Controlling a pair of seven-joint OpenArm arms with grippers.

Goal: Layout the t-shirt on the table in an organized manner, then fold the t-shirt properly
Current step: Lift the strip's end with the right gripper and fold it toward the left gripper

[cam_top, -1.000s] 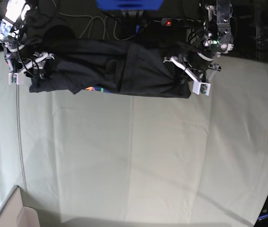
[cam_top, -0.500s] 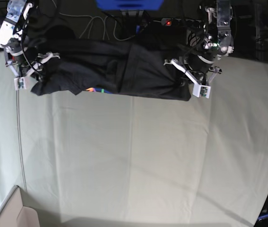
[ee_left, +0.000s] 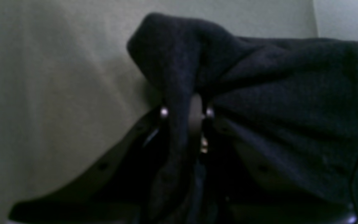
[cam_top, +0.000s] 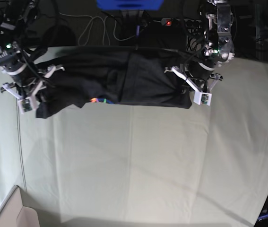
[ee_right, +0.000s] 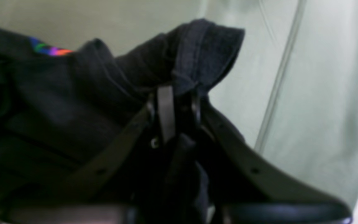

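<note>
Pale table [cam_top: 134, 161] bears one t-shirt [cam_top: 124, 78], two pincers clamped.

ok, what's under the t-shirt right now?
Pale table cloth around the bunched t-shirt; a rainbow graphic peeks from its lower edge. Whatever lies beneath the fabric is covered.

The t-shirt [cam_top: 124, 78] is black all over, its knit a dull charcoal-black up close in the wrist views, with a small sliver of rainbow print [cam_top: 99, 100] showing at its lower edge: orange, green and blue in the base view, and green, purple, pink and orange stripes [ee_right: 50, 49] in the right wrist view. The table [cam_top: 134, 165] is covered in pale grey-green cloth with faint lighter crease lines. A cardboard box [cam_top: 11, 213] corner is tan with a white edge
</note>
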